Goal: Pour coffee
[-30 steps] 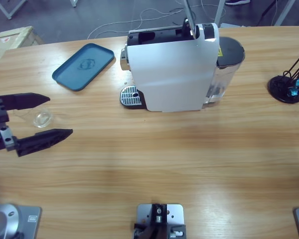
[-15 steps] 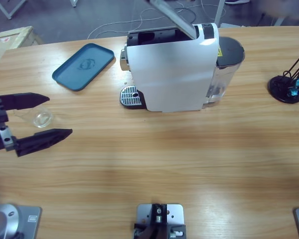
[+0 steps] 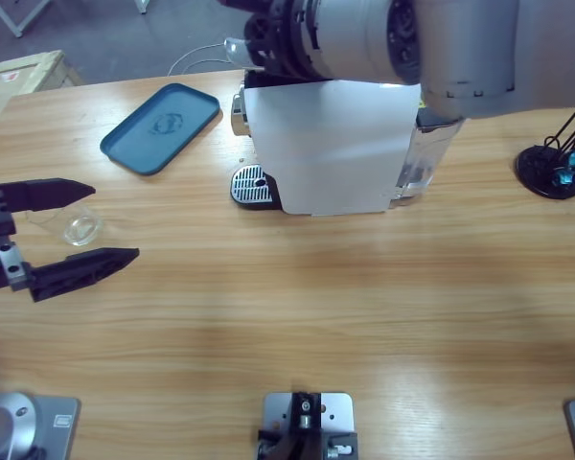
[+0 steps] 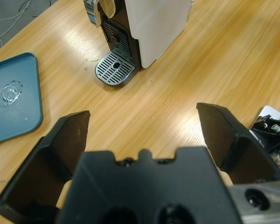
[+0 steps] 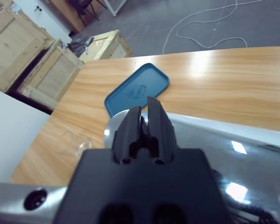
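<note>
A small clear glass (image 3: 80, 228) stands on the table at the left, and I see no amber coffee in it. My left gripper (image 3: 115, 222) is open, off to one side of the glass and not touching it. The left wrist view shows this left gripper (image 4: 143, 113) spread wide and aimed at the white coffee machine (image 4: 154, 23) and its drip grate (image 4: 114, 69). My right arm (image 3: 412, 38) hangs large over the top of the machine (image 3: 326, 144). The right gripper (image 5: 144, 106) is shut above the machine's shiny top, and the glass (image 5: 77, 147) shows beyond it.
A blue tray (image 3: 160, 127) lies at the back left, beside the machine. The grate (image 3: 251, 185) juts from the machine's left foot. A black capsule stand (image 3: 556, 168) sits at the far right. Wooden crates (image 5: 32, 60) stand on the floor past the table.
The right arm has swung in over the coffee machine and now covers its top. The left gripper and the glass have not moved.
</note>
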{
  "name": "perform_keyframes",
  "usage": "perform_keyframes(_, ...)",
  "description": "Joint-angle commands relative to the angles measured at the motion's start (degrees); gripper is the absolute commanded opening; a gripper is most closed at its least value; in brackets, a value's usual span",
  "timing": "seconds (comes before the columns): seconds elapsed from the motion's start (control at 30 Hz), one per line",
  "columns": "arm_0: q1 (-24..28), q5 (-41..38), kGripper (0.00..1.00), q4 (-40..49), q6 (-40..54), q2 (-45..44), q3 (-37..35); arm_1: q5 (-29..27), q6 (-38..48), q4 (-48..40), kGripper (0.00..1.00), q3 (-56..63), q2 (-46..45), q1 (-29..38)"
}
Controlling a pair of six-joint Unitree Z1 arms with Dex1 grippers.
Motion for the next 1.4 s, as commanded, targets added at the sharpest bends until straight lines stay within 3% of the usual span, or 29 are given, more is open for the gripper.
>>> perform_keyframes(0.03, 0.2, -0.1, 0.987, 0.6, -0.6, 0.3, 0.5, -0.4, 1.1, 8.4, 0.0, 3.8, 12.8, -0.4)
perform_keyframes(0.73, 0.2, 0.3, 0.987, 0.6, -1.6, -0.5, 1.2, 0.4, 3.1, 12.0, 0.0, 5.1, 14.2, -0.4)
perform_keyframes(0.83, 0.2, 0.5, 0.987, 0.6, -1.6, -0.6, 1.2, -1.1, -1.2, 11.6, 0.0, 5.2, 10.0, -0.4)
perform_keyframes(0.87, 0.3, 0.9, 0.987, 0.6, -1.6, -0.7, 1.3, -1.3, -3.8, 11.9, 0.072, 4.8, 7.0, -0.4)
perform_keyframes(0.9, 0.8, 1.1, 0.987, 0.6, -1.9, -0.7, 1.3, -1.6, -6.2, 12.1, 0.735, 4.5, 3.0, -0.3)
perform_keyframes(0.93, 2.0, 2.2, 0.987, 0.8, -3.3, -0.8, 1.4, -1.9, -10.1, 12.1, 0.991, 4.4, -2.1, -0.1)
perform_keyframes(1.07, 12.4, 8.5, 0.987, 5.9, -8.8, -2.9, 0.3, -1.9, -20.2, 14.7, 1.0, 3.2, -19.5, -0.1)
perform_keyframes(1.27, 35.2, 7.1, 0.987, 11.0, -9.7, -4.0, 0.8, -2.0, -21.0, 27.2, 1.0, 13.2, -35.9, 2.4)
perform_keyframes(1.4, 37.9, 6.0, 0.987, 6.5, -10.9, -5.1, 5.8, -2.1, -19.7, 31.2, 1.0, 22.9, -44.0, 3.7)
